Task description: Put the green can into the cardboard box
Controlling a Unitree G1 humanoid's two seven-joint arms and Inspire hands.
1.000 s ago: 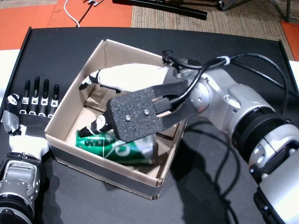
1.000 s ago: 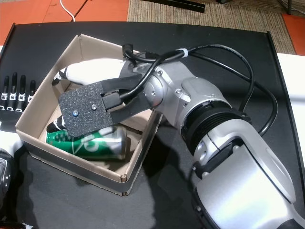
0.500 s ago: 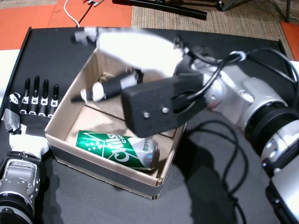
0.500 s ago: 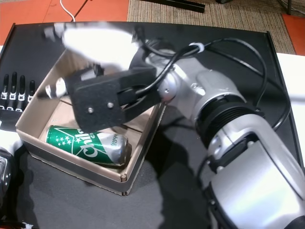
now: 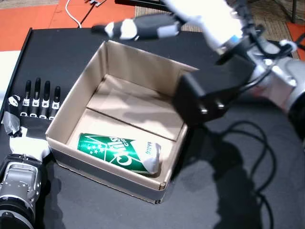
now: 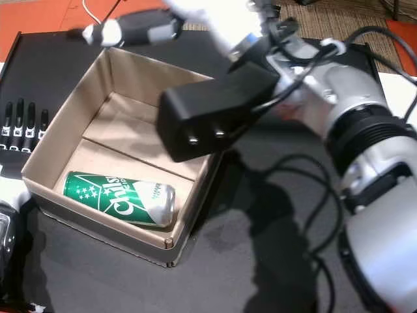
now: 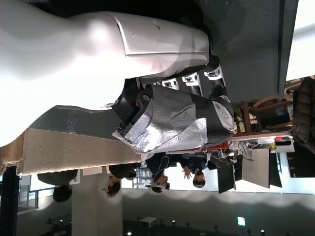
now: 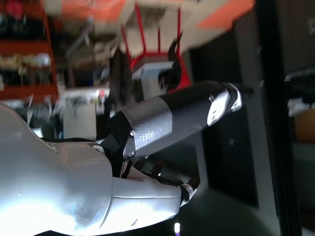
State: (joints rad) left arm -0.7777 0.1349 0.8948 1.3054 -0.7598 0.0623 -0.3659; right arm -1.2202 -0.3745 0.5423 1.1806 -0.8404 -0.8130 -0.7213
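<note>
The green can lies on its side on the floor of the cardboard box, against the near wall. My right hand is blurred, held high over the box's far edge with its fingers stretched out and nothing in them. The right wrist view shows the right hand with fingers apart in the air. My left hand lies flat on the table left of the box, fingers straight; the left wrist view shows it empty too.
The box stands on a black table. The black wrist-camera block and its cables hang over the box's right side. Orange floor and a white cord lie beyond the table. People stand in the background.
My right hand has let go of the can and risen out of the box, up and toward the far right. The can stays lying in the box. The left hand has not moved.
</note>
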